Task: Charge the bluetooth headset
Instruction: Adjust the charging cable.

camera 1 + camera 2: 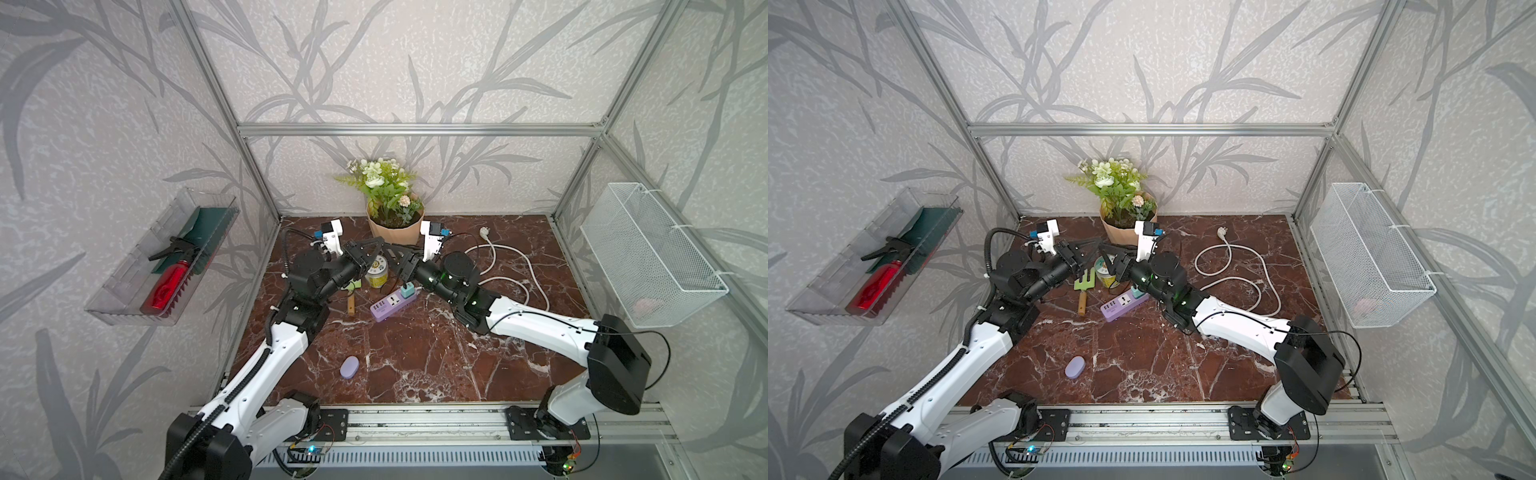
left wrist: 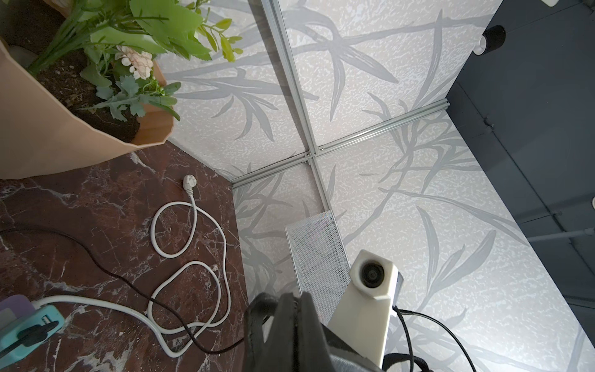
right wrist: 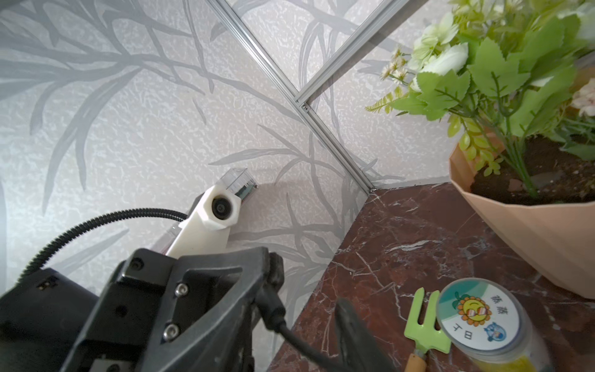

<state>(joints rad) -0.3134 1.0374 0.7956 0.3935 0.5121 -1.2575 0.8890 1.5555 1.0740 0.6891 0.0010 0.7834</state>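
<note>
Looking down in both top views, the bluetooth headset (image 1: 349,367) (image 1: 1074,367) lies flat on the marble table (image 1: 415,365), toward the front on the left arm's side. It is well apart from both grippers and from the purple power strip (image 1: 390,307) further back. A teal charger (image 1: 408,287) is plugged into the strip's far end. The left gripper (image 1: 376,245) and right gripper (image 1: 395,255) meet tip to tip in the air above a yellow jar (image 1: 377,274), just in front of the flower pot (image 1: 395,235). From up here neither pair of jaws can be read. A white cord (image 1: 528,266) loops over the table on the right arm's side. In the left wrist view the left gripper's fingers (image 2: 286,312) are pressed together. A black cable (image 2: 106,270) runs from the teal charger across the marble toward them, and the right arm's wrist camera (image 2: 370,277) sits close behind. In the right wrist view the left gripper's tips are clamped on the black cable's connector, the cable dropping away below. One blurred finger (image 3: 354,325) of the right gripper shows just beside that cable. Its partner is not seen, so I cannot tell whether those jaws stand apart or together. A green garden fork (image 3: 425,322) lies just beside the jar.
</note>
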